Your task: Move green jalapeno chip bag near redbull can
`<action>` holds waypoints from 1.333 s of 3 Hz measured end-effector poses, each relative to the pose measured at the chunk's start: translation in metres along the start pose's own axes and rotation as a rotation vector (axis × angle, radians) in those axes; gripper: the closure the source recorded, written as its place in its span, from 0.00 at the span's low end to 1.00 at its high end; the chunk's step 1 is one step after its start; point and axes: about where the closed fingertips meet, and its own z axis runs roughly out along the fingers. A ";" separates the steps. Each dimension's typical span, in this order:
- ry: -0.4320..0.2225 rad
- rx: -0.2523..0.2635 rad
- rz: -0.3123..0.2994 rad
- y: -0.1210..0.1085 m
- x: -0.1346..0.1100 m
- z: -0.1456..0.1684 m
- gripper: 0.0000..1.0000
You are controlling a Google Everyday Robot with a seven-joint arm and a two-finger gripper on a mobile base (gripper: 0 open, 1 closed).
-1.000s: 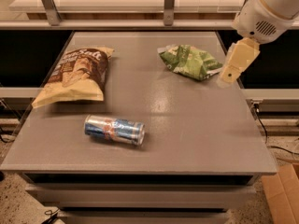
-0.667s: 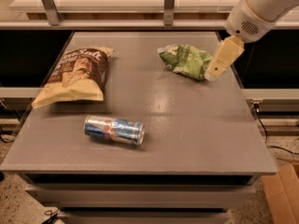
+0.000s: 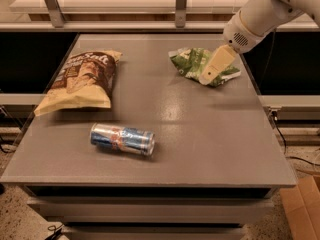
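Large brown-and-tan crinkled chip bag [image 3: 77,80] lies flat at the left-rear of the grey tabletop [image 3: 210,139], top end pointing away from camera.

Slim silver-and-blue redbull can [image 3: 122,139] lies on its side at front-left, just in front of the brown bag and apart from it. Long axis runs roughly left-right.

Small wrinkly green jalapeno chip bag [image 3: 189,60] with white edges sits at the right-rear of the tabletop, well apart from the can, diagonally across the surface. It rests on the tabletop, crumpled.

Cream-coloured gripper [image 3: 207,77] on the white arm [image 3: 260,14] comes in from the upper right, angled down-left. Its tip overlaps the right half of the green bag. It looks to be above the bag, not touching it. Only one cream side of it shows, so I can't tell how wide it is.

Cardboard box corner [image 3: 304,209] on the floor, bottom right.
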 end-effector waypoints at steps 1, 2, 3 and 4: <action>-0.019 -0.035 0.004 -0.008 -0.009 0.025 0.16; -0.025 -0.067 -0.002 -0.011 -0.014 0.042 0.40; -0.026 -0.089 -0.011 -0.013 -0.017 0.050 0.64; -0.061 -0.118 -0.042 -0.015 -0.023 0.046 0.86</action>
